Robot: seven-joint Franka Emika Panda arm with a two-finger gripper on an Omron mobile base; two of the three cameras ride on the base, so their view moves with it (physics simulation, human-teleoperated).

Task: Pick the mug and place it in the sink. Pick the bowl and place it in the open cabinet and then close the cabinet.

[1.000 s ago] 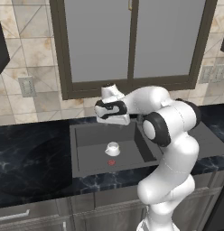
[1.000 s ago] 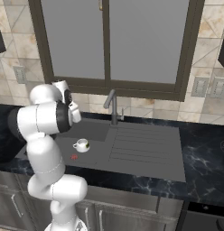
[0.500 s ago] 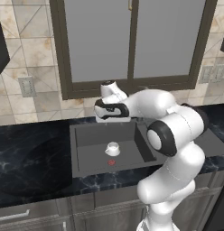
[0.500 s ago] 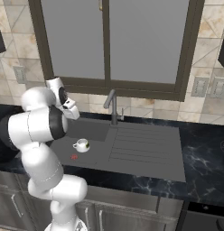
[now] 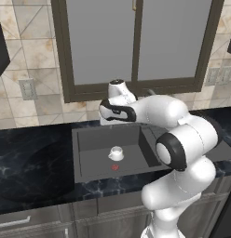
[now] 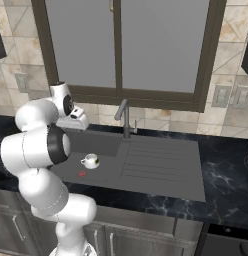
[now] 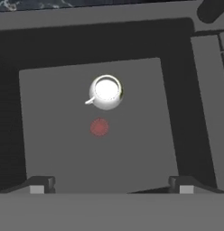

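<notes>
The small white mug (image 7: 106,92) stands upright on the floor of the dark grey sink (image 7: 132,149), just beyond the red drain mark (image 7: 99,127). The same mug (image 5: 116,153) (image 6: 90,160) shows in both base views, free of any contact. My gripper (image 7: 111,186) hangs open and empty well above the basin. Its hand (image 5: 112,111) (image 6: 76,117) sits over the sink's basin, close under the window sill. The bowl is out of view. A dark slanted panel (image 5: 1,46) cuts the upper left corner; I cannot tell whether it is the cabinet.
A grey faucet (image 6: 124,116) rises behind the basin, with the ridged drainboard (image 6: 156,160) to its right. Black marble counter (image 5: 29,158) surrounds the sink. A big framed window (image 5: 136,42) fills the wall behind. Base cabinets with drawers (image 5: 24,221) run below.
The arm's elbow has swung out toward the cameras while the hand stayed above the sink's basin. The mug has not moved and the gripper stays open.
</notes>
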